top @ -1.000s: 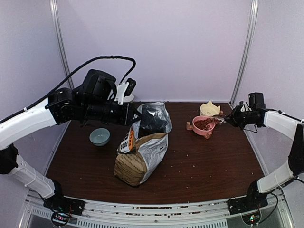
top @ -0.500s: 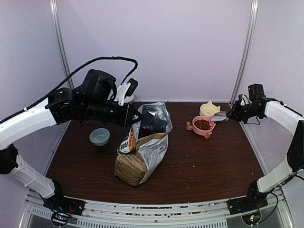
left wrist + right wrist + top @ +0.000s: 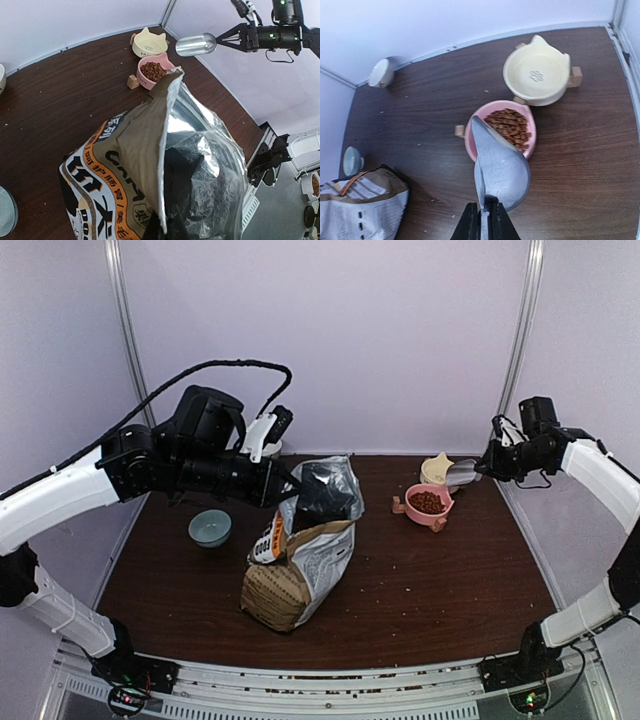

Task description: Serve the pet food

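Note:
The brown kraft bag (image 3: 300,565) stands mid-table, its top open and its foil lining showing. My left gripper (image 3: 288,486) is shut on the bag's upper rim and holds it up; in the left wrist view the bag (image 3: 115,165) fills the lower middle of the frame and its inside is dark. My right gripper (image 3: 490,466) is shut on the handle of a silver scoop (image 3: 462,476), held in the air near the cream bowl. In the right wrist view the scoop (image 3: 502,165) hangs over the pink bowl (image 3: 532,137). Reddish-brown kibble (image 3: 510,122) lies in that bowl.
A cream cat-ear bowl (image 3: 440,468) stands behind the pink bowl (image 3: 440,516). A teal bowl (image 3: 210,528) sits left of the bag and a white bowl (image 3: 381,72) at the back wall. Loose kibble crumbs dot the dark wooden table (image 3: 430,580).
My right gripper has lifted the scoop up. The left arm and the bag have stayed put.

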`<action>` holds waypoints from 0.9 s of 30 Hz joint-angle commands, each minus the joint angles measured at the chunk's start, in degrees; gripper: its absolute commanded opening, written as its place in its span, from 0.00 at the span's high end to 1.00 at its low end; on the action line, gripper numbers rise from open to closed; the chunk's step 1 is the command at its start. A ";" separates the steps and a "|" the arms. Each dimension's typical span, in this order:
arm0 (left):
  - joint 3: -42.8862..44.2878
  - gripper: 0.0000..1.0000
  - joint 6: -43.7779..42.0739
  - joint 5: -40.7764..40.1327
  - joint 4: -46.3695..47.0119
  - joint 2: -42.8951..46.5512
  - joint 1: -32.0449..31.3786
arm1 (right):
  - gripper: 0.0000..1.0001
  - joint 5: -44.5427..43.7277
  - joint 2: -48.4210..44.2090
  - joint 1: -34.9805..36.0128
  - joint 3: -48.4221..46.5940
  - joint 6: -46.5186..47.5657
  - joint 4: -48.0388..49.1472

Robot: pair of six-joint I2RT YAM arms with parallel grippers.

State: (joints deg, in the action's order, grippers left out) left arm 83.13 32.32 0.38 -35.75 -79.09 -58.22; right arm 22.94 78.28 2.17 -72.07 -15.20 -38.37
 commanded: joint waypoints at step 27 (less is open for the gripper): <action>-0.83 1.00 -3.36 9.08 18.91 -5.45 -0.51 | 1.00 -22.36 13.27 48.13 -12.00 -12.13 -15.68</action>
State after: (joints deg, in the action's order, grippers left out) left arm 82.96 30.79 6.76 -28.91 -84.23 -58.37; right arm 13.69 85.84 49.80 -87.11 -25.85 -46.61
